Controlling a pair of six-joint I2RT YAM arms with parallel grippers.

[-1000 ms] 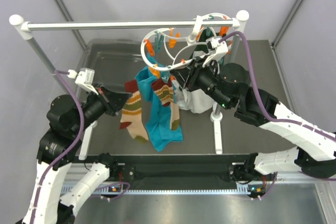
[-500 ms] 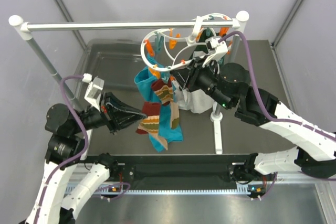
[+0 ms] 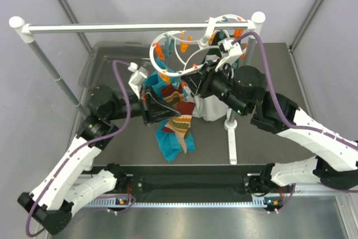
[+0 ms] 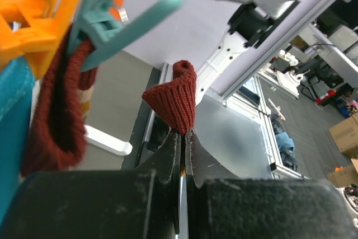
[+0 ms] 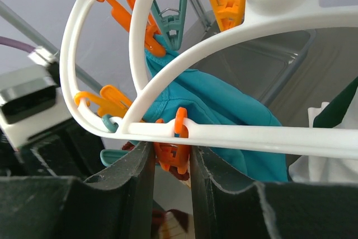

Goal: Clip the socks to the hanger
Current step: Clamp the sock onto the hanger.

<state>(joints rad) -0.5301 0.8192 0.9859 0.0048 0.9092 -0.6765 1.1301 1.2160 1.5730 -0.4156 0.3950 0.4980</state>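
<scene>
My left gripper [image 4: 183, 135] is closed on the red cuff of 1 sock [image 4: 173, 102], just under the hanger [image 5: 235, 135]. My right gripper [image 5: 172, 152] squeezes an orange clip [image 5: 180, 121] on its bar. The sock looks light and floppy; I think the cuff holds best.

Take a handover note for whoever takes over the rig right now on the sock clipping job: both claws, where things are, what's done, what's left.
Left claw: shut on the dark red cuff of the loose sock, held up close to the hanger.
Right claw: shut on an orange clip under the hanger's bar, probably squeezing it open.
Done: the other sock hangs by its cuff from a teal clip.
Left: feed the held cuff into the orange clip, release the clip, then let go of the sock.
</scene>
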